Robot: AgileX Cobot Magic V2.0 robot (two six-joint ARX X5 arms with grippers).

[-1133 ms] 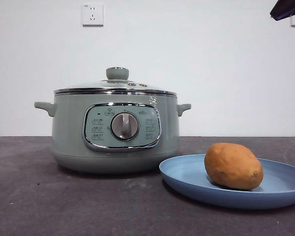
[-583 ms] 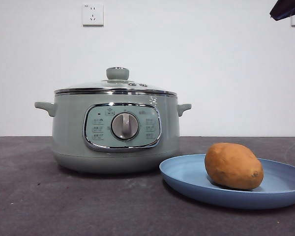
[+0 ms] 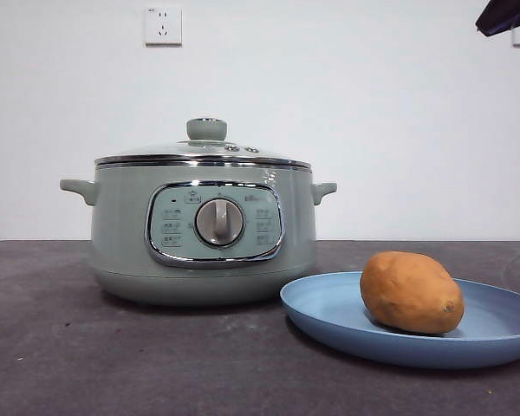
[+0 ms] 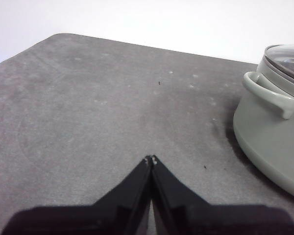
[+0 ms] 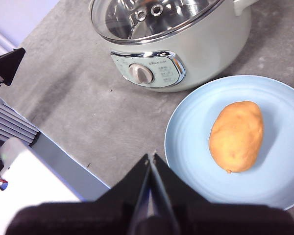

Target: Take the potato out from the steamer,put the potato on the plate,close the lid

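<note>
The potato (image 3: pixel 411 292) lies on the plate (image 3: pixel 329 312) (lid (image 3: pixel 204 149) closes steamer (image 3: pixel 121 234)).

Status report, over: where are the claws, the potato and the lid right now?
Both claws shut, empty, clear of the work. Potato on plate. Lid seated on steamer. Nothing in the way.

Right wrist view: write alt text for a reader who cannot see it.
Seen from above, an orange-brown potato lies on a light-blue plate beside a pale green steamer with its glass lid on. The right gripper, jaws shut and holding nothing, hangs over the grey table near the plate's edge.
</note>
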